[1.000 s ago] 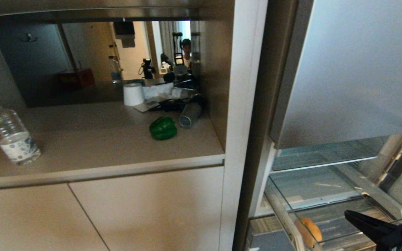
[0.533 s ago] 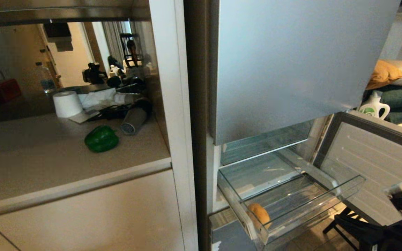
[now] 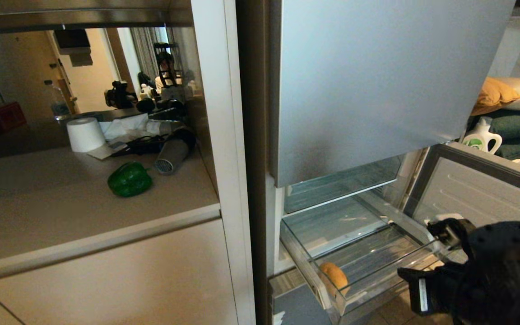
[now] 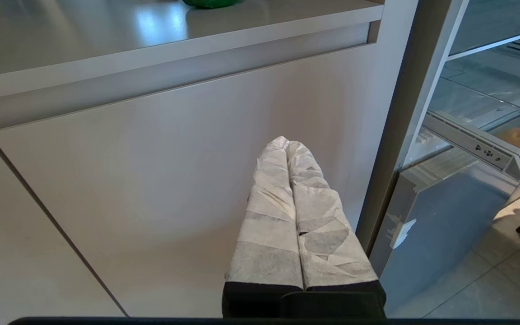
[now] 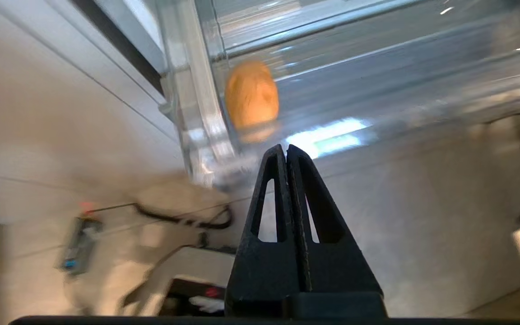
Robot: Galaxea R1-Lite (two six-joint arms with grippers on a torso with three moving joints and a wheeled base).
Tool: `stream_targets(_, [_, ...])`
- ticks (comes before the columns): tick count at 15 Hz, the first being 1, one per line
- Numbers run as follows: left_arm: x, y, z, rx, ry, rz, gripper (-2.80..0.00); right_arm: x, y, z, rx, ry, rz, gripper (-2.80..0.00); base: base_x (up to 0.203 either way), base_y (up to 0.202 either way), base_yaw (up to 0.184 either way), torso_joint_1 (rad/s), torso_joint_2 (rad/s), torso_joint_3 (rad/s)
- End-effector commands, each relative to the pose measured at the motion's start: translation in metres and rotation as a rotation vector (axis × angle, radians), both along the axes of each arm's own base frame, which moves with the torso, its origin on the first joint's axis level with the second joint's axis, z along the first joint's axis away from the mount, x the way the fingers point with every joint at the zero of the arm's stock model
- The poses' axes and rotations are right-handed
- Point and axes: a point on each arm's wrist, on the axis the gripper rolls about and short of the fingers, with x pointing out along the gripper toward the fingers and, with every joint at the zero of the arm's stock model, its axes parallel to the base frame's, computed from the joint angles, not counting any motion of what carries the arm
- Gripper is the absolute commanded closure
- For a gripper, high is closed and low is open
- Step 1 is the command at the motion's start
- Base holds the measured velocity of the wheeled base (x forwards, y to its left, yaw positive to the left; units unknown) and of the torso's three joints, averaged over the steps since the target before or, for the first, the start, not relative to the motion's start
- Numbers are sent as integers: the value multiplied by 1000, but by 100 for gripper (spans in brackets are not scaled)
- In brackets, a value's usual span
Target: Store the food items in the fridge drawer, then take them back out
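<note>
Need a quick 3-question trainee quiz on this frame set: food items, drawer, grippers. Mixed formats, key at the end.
1. True or false: the glossy green bell pepper lies inside the clear plastic fridge drawer.
2. Multiple choice: the roundish tan-yellow potato sits (a) on the beige counter, (b) in the drawer's front corner nearest the cabinet, (c) between the right gripper's fingers.
3. Fill in: the right gripper has its black fingers ____, holding nothing, just outside the drawer front; the left gripper, wrapped in white tape, is the same, in front of the cabinet door.

Key: 1 false, it is on the counter; 2 b; 3 shut.
</note>
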Motion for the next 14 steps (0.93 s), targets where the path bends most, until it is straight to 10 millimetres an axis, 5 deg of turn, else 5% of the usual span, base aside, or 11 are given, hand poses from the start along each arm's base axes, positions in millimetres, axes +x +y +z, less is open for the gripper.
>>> stream_targets(1, [1,0,-3,0,12,1,0,29,-1,-11,31,83,4,0,0,0,0,0,0,0])
stream_targets(14, [1,0,-3,0,12,1,0,86,18,-68,15,289,94,0,0,0,0,0,0,0])
